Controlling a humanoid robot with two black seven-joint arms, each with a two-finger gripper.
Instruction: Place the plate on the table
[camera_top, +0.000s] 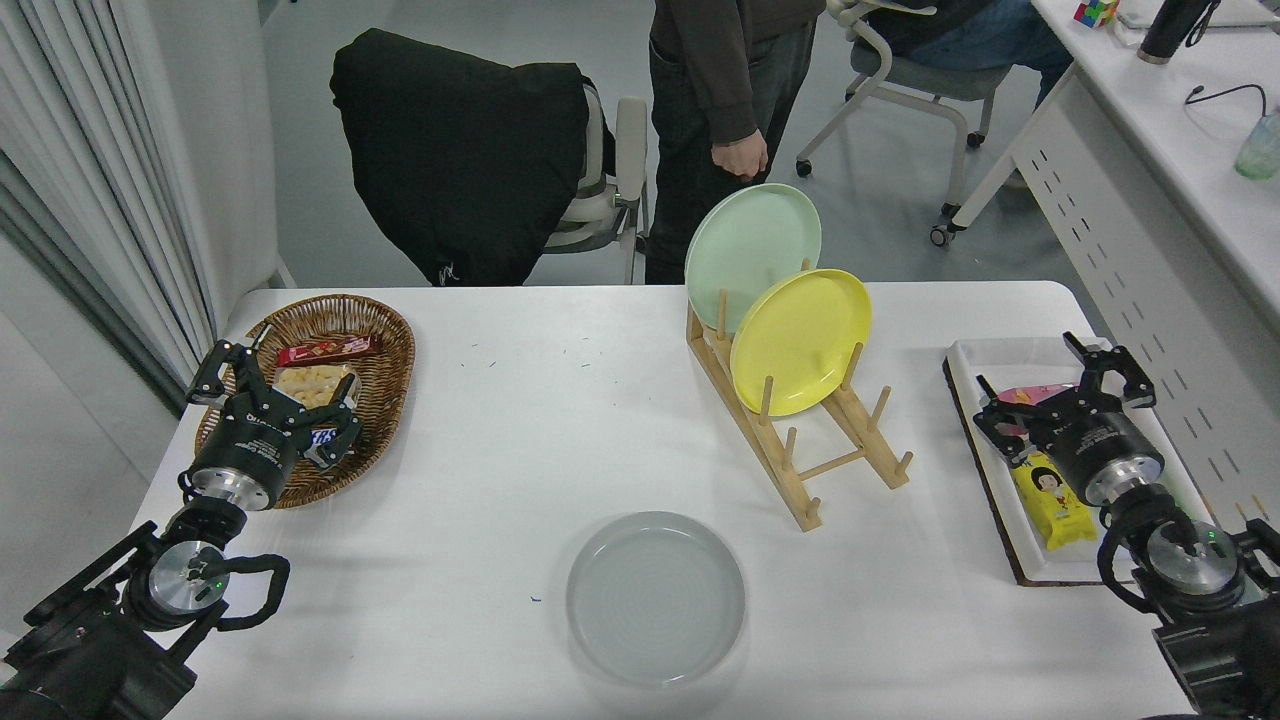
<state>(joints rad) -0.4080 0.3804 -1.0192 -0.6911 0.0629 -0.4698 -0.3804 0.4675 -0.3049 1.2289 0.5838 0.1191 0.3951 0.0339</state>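
Lying flat on table (500, 440), plate (656, 598) well apart from spread, empty right claw (1063, 388).

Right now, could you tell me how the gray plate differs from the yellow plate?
The gray plate lies flat on the table, near its front edge; the yellow plate stands tilted on edge in the wooden rack. The gray plate is alone and apart from the rack; the yellow plate sits just in front of a mint-green plate. Both are round, rimmed, and look similar in size.
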